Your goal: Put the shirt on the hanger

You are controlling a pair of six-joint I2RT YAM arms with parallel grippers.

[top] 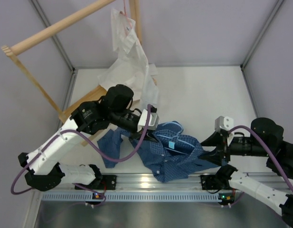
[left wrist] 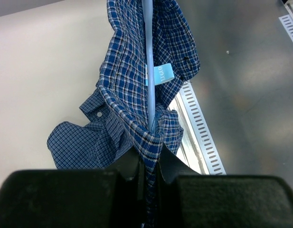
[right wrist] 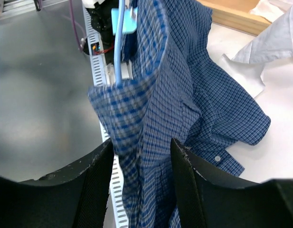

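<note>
Shirt (top: 174,156): soft, limp and light, judged best taken at the fold beside the hanger (left wrist: 147,47). Left gripper (left wrist: 149,151) jaws pinch that fold. Right gripper (right wrist: 141,145) jaws stand apart around loose cloth.

Two robot arms, the left arm (top: 65,137) and the right arm (top: 260,142), shared one white table (top: 208,95). Each carried one two-finger gripper: the left gripper (left wrist: 148,159) and the right gripper (right wrist: 141,152). Two shirts were in view: one dark blue checked shirt (top: 170,156) and one white shirt (top: 129,57). Hangers also numbered two: one light-blue wire hanger (left wrist: 148,71) and one pinkish hanger (top: 124,5), only its hook showing. One light-blue label (left wrist: 161,73) showed, and one white button (left wrist: 99,114) in each wrist view, possibly the same one. Two purple cables (top: 113,159) ran, one per arm. One wooden rack (top: 56,28) and one perforated cable duct (top: 137,195) completed the count.
</note>
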